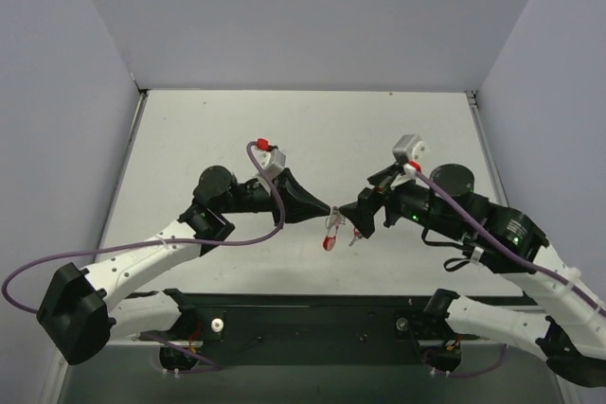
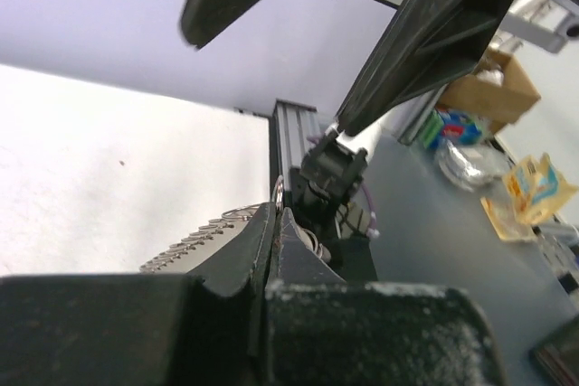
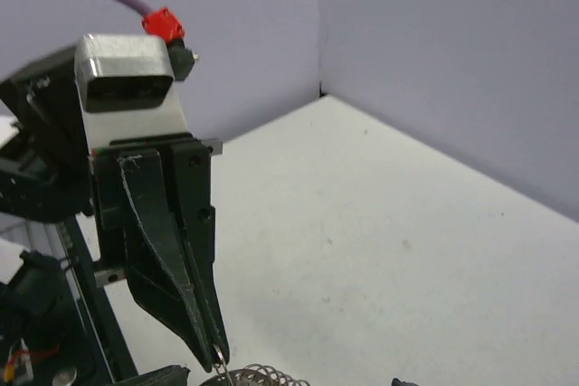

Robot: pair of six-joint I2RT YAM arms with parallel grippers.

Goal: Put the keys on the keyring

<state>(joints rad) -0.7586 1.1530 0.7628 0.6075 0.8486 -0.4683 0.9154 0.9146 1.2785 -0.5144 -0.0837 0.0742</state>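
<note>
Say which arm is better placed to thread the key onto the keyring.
Likely the right: the left gripper is shut on the raised keyring, and the right gripper sits beside it.

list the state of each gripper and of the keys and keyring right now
left gripper: shut, pinching a thin metal ring at its tip
right gripper: open, fingers apart
keyring: off the table, silver fan hanging just under the left gripper's tip
keys: red-headed key below the right gripper; too small to tell if it is on the ring
</note>
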